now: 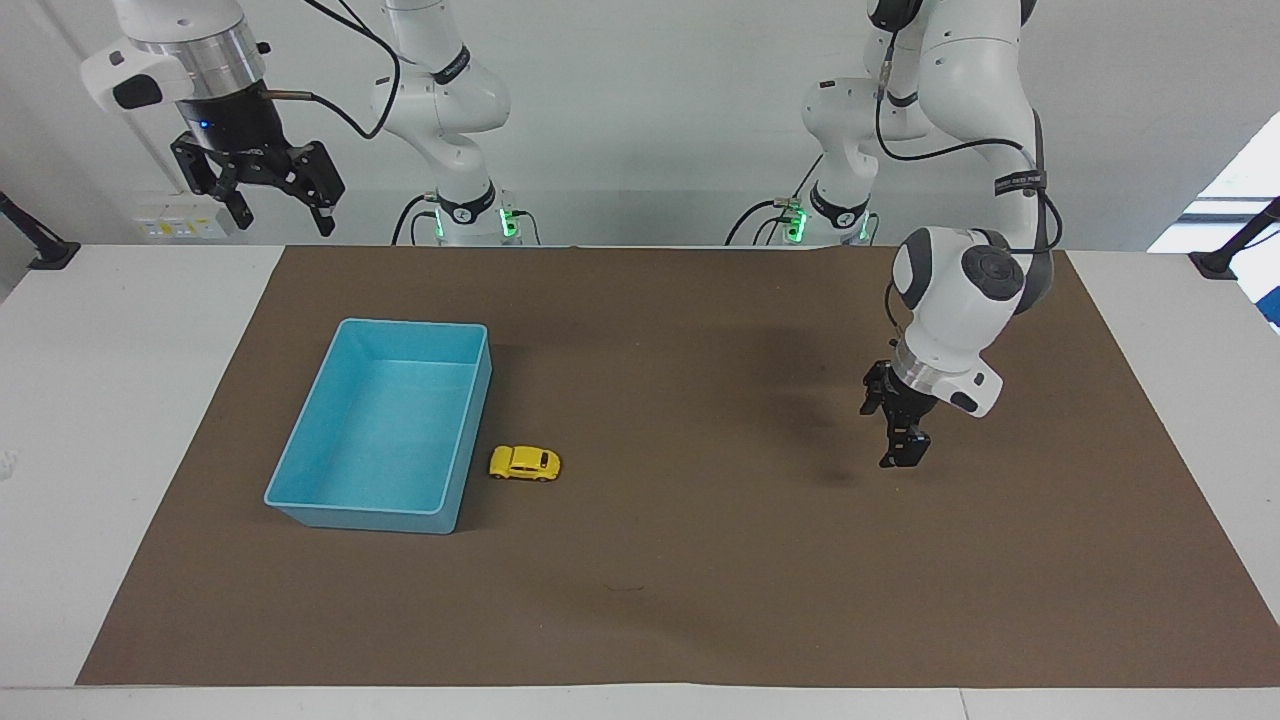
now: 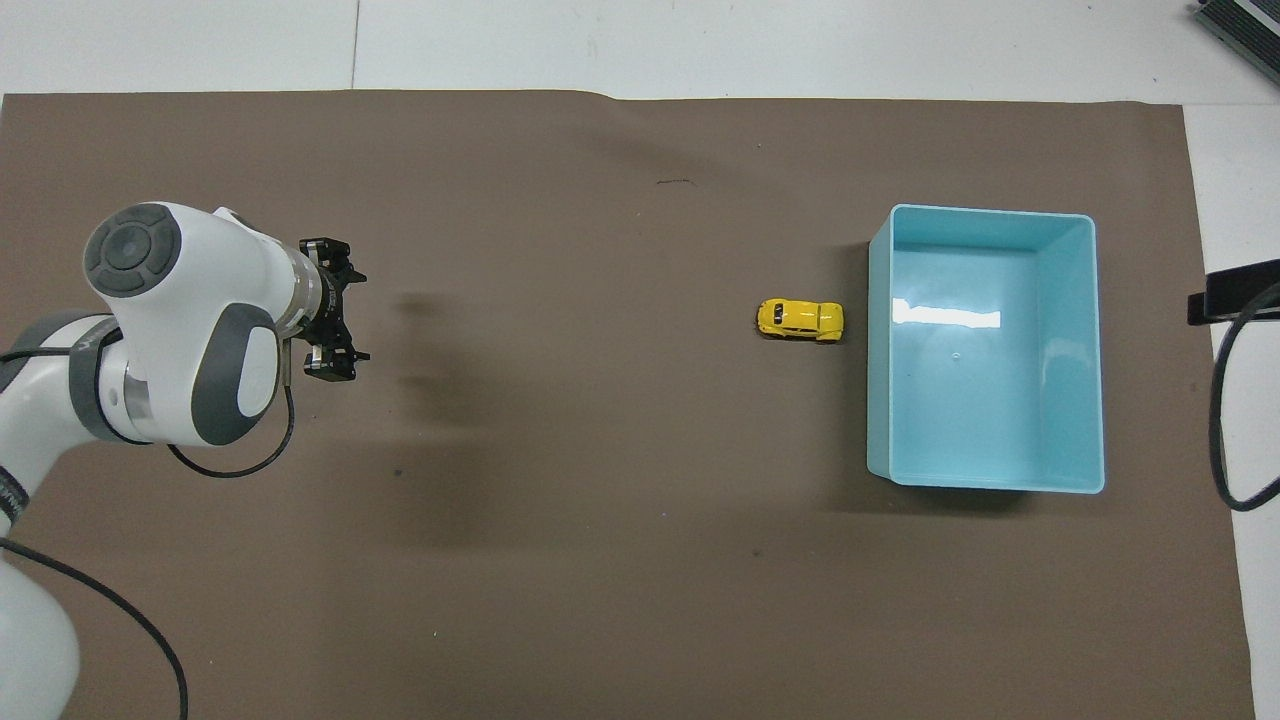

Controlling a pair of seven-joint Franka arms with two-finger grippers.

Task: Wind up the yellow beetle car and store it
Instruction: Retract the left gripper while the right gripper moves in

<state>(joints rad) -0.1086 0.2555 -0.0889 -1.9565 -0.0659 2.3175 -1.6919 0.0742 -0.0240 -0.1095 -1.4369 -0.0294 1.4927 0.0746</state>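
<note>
The yellow beetle car (image 1: pixel 525 463) stands on the brown mat right beside the blue bin (image 1: pixel 300 455), outside it, by the wall that faces the left arm's end; it also shows in the overhead view (image 2: pixel 800 319) next to the bin (image 2: pixel 1095 350). My left gripper (image 1: pixel 898 440) hangs open and empty a little above the mat at the left arm's end, far from the car; it also shows in the overhead view (image 2: pixel 333 320). My right gripper (image 1: pixel 278 205) waits open, raised high at the right arm's end.
The brown mat (image 1: pixel 700 600) covers most of the white table (image 1: pixel 100 400). The bin is empty inside. My right gripper and its cable (image 2: pixel 1235 300) hang over the table's edge past the bin.
</note>
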